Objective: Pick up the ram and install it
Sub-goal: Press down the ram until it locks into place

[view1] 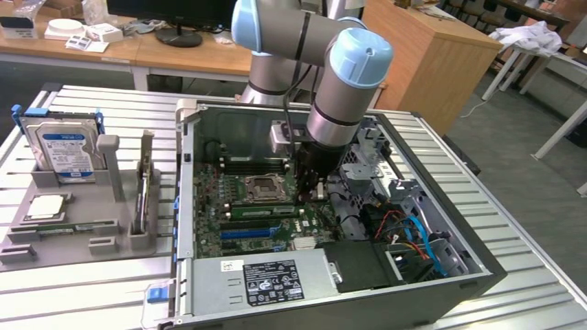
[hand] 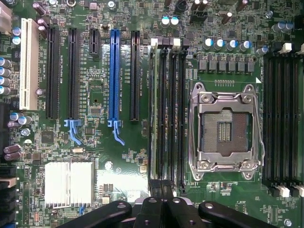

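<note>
The ram (view1: 261, 210) is a long green stick standing in a memory slot just in front of the empty processor socket (view1: 261, 185) inside the open computer case (view1: 458, 275). In the wrist view the ram (hand: 153, 114) appears edge-on in the slot nearest the black and blue expansion slots, beside the socket (hand: 225, 126). My gripper (view1: 312, 196) hangs low over one end of the memory slots, and its black fingers (hand: 152, 211) are pressed together, shut. Whether the fingertips touch the ram I cannot tell.
A grey fixture (view1: 92, 251) on the exterior view's left holds a hard drive (view1: 62, 148), a square silver chip (view1: 46, 206), a second green stick (view1: 64, 225) and an upright card (view1: 144, 189). Cables (view1: 413, 234) and a power supply (view1: 266, 282) crowd the case.
</note>
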`<state>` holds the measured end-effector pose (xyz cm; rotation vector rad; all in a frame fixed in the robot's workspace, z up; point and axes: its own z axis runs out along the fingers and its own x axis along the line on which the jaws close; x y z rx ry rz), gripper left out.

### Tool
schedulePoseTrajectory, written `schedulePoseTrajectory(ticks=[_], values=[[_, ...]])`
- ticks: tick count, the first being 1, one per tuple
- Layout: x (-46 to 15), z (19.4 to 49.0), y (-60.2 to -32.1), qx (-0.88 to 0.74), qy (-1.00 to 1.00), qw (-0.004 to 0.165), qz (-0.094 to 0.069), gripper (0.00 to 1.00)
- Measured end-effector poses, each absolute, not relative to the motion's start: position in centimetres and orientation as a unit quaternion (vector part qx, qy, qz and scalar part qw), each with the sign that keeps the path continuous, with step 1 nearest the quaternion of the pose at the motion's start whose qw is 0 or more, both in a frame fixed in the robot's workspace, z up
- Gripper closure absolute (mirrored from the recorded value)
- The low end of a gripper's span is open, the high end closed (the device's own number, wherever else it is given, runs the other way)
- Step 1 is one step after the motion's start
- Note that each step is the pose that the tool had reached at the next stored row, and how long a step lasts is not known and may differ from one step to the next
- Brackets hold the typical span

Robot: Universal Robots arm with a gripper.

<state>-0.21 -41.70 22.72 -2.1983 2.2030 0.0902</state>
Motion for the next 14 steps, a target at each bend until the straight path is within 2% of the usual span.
schedulePoseTrajectory(ticks=[14], values=[[-0.20, 22.68, -41.81, -0.706, 0.707, 0.014, 0.029, 0.89]])
